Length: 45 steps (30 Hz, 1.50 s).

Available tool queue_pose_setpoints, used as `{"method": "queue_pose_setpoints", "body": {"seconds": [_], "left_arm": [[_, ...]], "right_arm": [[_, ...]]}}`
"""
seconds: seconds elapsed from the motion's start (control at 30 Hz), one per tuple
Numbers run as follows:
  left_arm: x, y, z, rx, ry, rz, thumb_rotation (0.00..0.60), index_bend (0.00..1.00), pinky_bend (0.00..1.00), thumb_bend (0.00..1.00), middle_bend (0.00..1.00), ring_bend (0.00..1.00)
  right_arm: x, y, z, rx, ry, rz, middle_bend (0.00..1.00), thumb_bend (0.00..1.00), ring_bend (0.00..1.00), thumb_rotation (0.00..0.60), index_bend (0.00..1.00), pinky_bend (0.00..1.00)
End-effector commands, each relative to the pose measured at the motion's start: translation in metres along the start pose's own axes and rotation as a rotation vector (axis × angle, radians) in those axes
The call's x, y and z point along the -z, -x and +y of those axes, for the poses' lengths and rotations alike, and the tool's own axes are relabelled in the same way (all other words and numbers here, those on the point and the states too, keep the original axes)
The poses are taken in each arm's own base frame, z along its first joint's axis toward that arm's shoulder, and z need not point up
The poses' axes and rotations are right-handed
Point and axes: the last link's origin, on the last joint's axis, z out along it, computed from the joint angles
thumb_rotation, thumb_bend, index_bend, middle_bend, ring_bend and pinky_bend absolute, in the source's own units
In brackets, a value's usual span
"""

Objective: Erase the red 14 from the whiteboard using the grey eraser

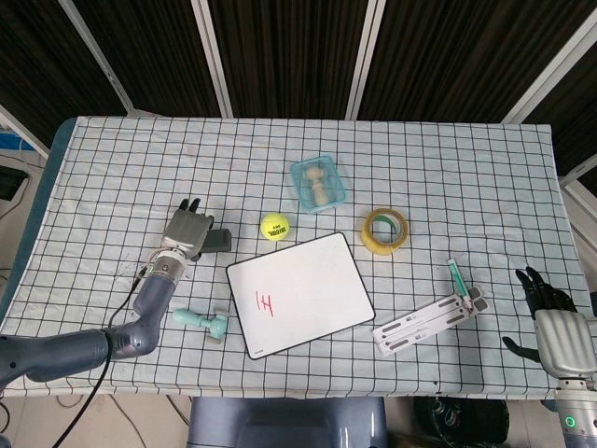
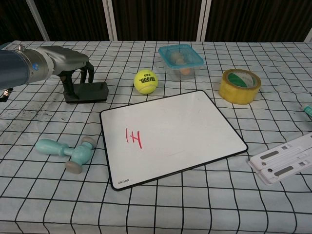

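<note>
The left hand (image 2: pixel 73 66) is over the grey eraser (image 2: pixel 90 91), fingers (image 2: pixel 87 73) curved down around its near end and touching it; a full grip I cannot confirm. The eraser lies flat on the checked tablecloth (image 1: pixel 448 177), left of the yellow tennis ball (image 1: pixel 274 225). Just beside it, toward the robot, is the whiteboard (image 1: pixel 298 294) with the red 14 (image 1: pixel 266 303) near its left edge. A teal hammer-like toy (image 1: pixel 203 322) lies left of the board. The right hand (image 1: pixel 555 322) is well apart at the table's right edge, fingers spread, holding nothing
</note>
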Motion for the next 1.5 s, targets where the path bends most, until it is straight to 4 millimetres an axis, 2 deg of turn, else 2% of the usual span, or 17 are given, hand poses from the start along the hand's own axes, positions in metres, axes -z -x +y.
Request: {"method": "queue_pose_setpoints", "body": {"seconds": [0.03, 0.67, 1.13, 1.27, 1.5], "left_arm": [[-0.001, 0.0, 0.0, -0.004, -0.002, 0.008, 0.6, 0.35, 0.09, 0.19, 0.38, 0.0], [-0.004, 0.002, 0.003, -0.032, -0.006, 0.006, 0.6, 0.37, 0.09, 0.2, 0.41, 0.0], [-0.003, 0.0, 0.008, -0.031, 0.007, 0.008, 0.6, 0.41, 0.08, 0.31, 0.45, 0.01], [0.004, -0.01, 0.009, -0.01, 0.025, 0.03, 0.6, 0.41, 0.08, 0.31, 0.45, 0.01], [0.028, -0.029, 0.012, 0.015, 0.075, 0.074, 0.6, 0.41, 0.08, 0.31, 0.45, 0.01]], "right_arm": [[0.0, 0.0, 0.0, 0.0, 0.0, 0.0, 0.07, 0.06, 0.18, 0.6, 0.05, 0.21], [-0.001, 0.0, 0.0, -0.005, 0.005, -0.004, 0.07, 0.05, 0.19, 0.6, 0.05, 0.21], [0.0, 0.0, 0.0, -0.015, 0.008, -0.008, 0.07, 0.06, 0.19, 0.6, 0.05, 0.21], [-0.001, 0.0, 0.001, -0.015, 0.009, -0.008, 0.07, 0.06, 0.19, 0.6, 0.05, 0.21], [-0.001, 0.0, 0.0, -0.017, 0.01, -0.007, 0.07, 0.06, 0.19, 0.6, 0.05, 0.21]]}}
